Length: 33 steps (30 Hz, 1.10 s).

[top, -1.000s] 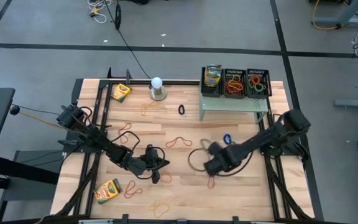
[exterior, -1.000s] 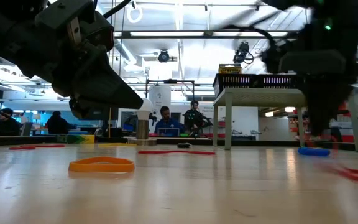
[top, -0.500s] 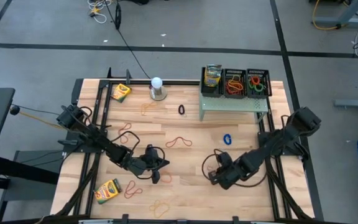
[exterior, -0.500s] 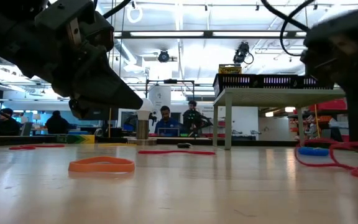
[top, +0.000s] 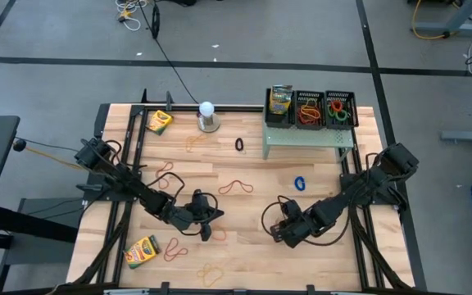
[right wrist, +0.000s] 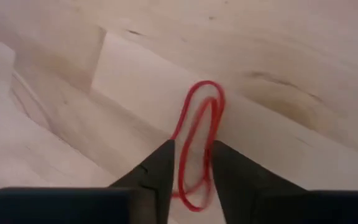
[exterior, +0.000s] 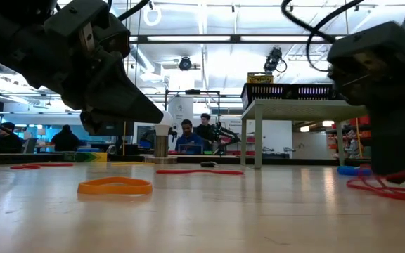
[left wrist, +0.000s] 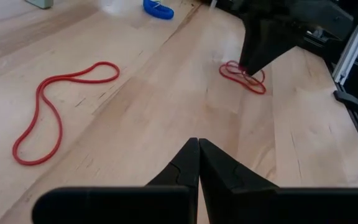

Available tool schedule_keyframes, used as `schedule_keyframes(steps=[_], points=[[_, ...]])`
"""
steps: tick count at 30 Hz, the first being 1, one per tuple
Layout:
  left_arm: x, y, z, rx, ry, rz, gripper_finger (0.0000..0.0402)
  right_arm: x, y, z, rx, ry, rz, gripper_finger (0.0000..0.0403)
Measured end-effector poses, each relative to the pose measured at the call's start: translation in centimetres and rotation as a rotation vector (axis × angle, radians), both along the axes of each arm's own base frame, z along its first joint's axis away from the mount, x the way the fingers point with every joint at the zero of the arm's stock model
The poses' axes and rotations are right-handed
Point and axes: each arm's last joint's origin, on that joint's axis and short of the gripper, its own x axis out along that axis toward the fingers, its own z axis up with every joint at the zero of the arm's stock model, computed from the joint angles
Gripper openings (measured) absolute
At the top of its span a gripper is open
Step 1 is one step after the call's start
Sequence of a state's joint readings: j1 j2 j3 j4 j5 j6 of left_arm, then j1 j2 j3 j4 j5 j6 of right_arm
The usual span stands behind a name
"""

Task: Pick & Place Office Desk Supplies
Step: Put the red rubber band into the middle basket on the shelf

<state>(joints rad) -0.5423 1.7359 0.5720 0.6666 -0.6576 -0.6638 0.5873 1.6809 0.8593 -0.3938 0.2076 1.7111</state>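
My right gripper (right wrist: 191,163) is low over the table's near right part (top: 282,235). It is narrowly open, with its fingers on either side of the near end of a thin red rubber band (right wrist: 199,134) that lies flat on the wood. The left wrist view shows this gripper (left wrist: 253,62) pointing down onto that band (left wrist: 244,76). My left gripper (left wrist: 197,149) is shut and holds nothing, near the table's middle (top: 206,228). A long red band (left wrist: 55,106) and a blue band (top: 300,183) lie loose. Crayon boxes (top: 159,121) (top: 142,251) lie on the table. My right gripper comes at the red band from above, pointing down, with the band's near end (right wrist: 191,199) between its two fingers. The band lies flat on the table. Whether the fingers touch it, I cannot tell.
Black mesh baskets (top: 309,109) with bands and a crayon box (top: 280,100) stand on the pale green riser (top: 308,135) at the far right. A white ball on a metal base (top: 207,108) stands at the far edge. Other bands (top: 236,187) (top: 174,248) (exterior: 114,185) lie scattered.
My right gripper has moved toward the table's near edge and come down over the red band. My left arm has kept still.
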Motion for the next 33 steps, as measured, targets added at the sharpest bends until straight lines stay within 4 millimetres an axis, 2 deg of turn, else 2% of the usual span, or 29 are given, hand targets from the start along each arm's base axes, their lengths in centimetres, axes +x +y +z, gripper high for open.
schedule_keyframes(steps=[4,8,12,20,23,27,33], points=[[0.0,0.0,0.0,0.002,0.002,0.0,0.0011,0.7,-0.2,-0.7,0.003,-0.002,0.002,0.0135],[0.0,0.0,0.0,0.002,0.003,-0.002,0.0011,1.1,-0.1,-0.9,-0.015,0.031,-0.006,0.0127],[0.0,0.0,0.0,0.002,0.004,-0.003,0.0011,1.3,0.0,-0.7,-0.035,0.055,-0.008,0.0099],[0.0,0.0,0.0,0.004,0.005,-0.002,0.0011,1.1,-0.2,-0.8,-0.05,0.08,-0.01,0.0013],[0.0,0.1,0.0,0.008,0.0,0.012,0.0011,1.1,-0.1,-0.7,-0.051,0.08,-0.01,0.0008],[0.0,0.1,0.0,0.008,-0.006,0.026,0.0011,1.5,0.0,-0.1,-0.076,0.105,-0.002,0.0007],[0.0,0.2,0.1,0.032,-0.019,0.044,0.0011,2.3,0.6,2.2,-0.129,0.108,0.035,0.0004]])
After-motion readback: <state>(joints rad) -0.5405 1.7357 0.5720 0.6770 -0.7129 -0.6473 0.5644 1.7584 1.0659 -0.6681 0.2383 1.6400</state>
